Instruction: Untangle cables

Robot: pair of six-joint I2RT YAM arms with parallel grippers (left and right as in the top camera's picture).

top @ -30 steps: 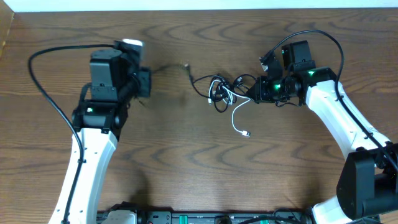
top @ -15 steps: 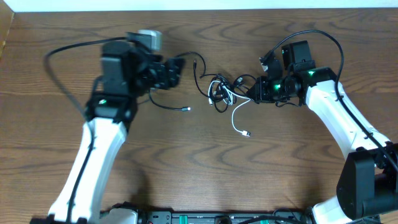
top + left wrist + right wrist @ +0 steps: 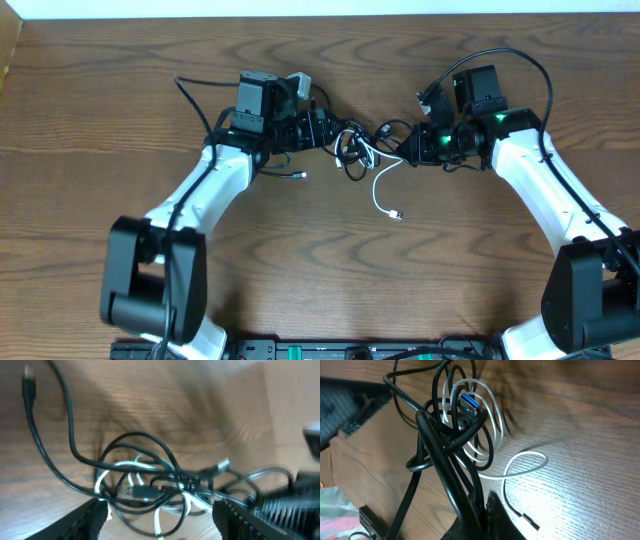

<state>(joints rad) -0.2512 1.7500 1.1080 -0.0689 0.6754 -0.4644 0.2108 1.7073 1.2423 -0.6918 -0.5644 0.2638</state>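
near the far middle of the worktop [image 3: 120, 60], the cables [image 3: 352, 148] lie in one knot of black loops, with a white cable [image 3: 377, 188] trailing toward 6 o'clock. our right gripper [image 3: 408, 148], at the knot's 3 o'clock, is pressed together, pinching black strands. our left gripper [image 3: 322, 130], at 9 o'clock, stands spread. we judge the cables light, limp and springy, so we would take a free outer loop, not a plug.
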